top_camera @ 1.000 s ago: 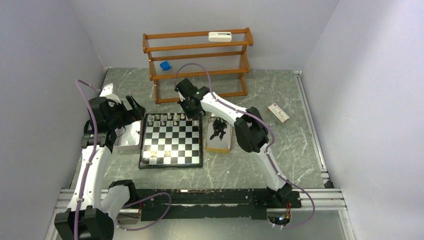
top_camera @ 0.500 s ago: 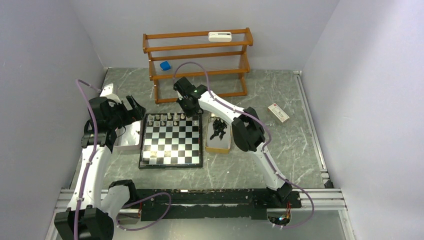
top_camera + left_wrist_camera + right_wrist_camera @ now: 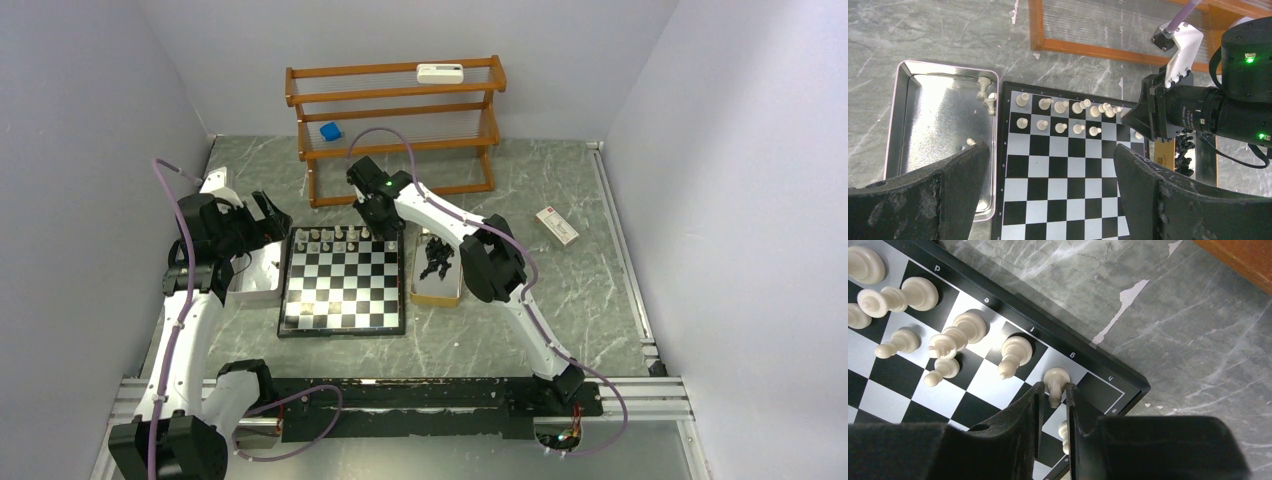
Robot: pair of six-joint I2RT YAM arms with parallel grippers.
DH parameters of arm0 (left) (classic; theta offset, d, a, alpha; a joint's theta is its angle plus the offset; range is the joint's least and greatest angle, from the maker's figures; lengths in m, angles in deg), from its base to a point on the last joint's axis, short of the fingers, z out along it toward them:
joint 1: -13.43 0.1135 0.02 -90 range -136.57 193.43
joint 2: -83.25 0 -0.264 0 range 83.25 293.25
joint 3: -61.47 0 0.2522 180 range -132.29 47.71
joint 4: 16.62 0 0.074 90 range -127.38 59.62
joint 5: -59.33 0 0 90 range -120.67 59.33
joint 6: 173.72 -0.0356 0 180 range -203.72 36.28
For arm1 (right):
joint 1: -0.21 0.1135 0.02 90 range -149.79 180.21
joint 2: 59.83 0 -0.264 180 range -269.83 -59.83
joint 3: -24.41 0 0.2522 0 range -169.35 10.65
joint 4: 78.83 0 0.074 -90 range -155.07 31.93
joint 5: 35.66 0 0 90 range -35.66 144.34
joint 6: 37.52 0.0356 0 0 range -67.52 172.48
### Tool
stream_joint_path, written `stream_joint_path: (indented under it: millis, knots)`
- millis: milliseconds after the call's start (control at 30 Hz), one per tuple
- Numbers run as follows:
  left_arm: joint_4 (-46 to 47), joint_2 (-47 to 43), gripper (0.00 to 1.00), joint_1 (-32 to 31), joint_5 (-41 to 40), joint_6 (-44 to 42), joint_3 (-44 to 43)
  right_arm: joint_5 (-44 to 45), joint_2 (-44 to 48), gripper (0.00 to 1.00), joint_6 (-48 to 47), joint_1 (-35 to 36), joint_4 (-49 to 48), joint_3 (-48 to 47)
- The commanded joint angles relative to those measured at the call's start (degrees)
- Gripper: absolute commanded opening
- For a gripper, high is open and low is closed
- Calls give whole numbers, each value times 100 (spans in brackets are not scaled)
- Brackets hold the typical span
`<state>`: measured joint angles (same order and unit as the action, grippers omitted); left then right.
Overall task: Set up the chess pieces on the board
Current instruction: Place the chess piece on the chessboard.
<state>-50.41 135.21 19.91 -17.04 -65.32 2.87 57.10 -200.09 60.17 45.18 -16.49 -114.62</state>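
The board (image 3: 345, 290) lies mid-table, with cream chess pieces (image 3: 335, 236) in its two far rows. My right gripper (image 3: 1053, 387) hangs over the far right corner of the board (image 3: 883, 400). Its jaws are a narrow gap apart, on either side of a cream piece (image 3: 1055, 377) that stands on the g square of the back row. A thin gap shows on each side of the piece. Another cream piece (image 3: 1063, 430) stands just below the jaws. My left gripper (image 3: 1050, 147) hovers wide open above the board's left edge (image 3: 1058, 170), holding nothing. Black pieces (image 3: 438, 258) lie in the right tray.
A silver tray (image 3: 938, 125) left of the board holds a few cream pieces (image 3: 984, 85). A yellow-rimmed tray (image 3: 437, 298) lies right of the board. Behind stands a wooden rack (image 3: 395, 110) with a blue cube (image 3: 330, 131) and a white device (image 3: 440, 72). A small box (image 3: 556, 226) lies at the right.
My right gripper's jaws have parted from shut and the arm has shifted slightly left at the board's far right corner. The left arm has not moved.
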Motion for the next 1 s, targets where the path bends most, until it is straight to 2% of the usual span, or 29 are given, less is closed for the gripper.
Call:
stream_joint_path:
  millis: [0, 600, 667, 767, 967]
  knots:
    - [28, -61, 98, -55, -27, -48, -78, 44, -116, 25, -21, -24, 116, -160]
    - [-9, -83, 98, -58, -90, -50, -78, -87, -59, 27, -14, -27, 172, -210]
    - [-17, -82, 98, -59, -110, -53, -84, -100, 6, 31, 17, -24, 160, -165]
    - [-18, -81, 98, -58, -123, -54, -80, -77, 166, 42, 66, -31, 30, -31]
    - [-96, 41, 98, -59, -301, 89, -69, -127, 453, 49, 100, -25, -20, -30]
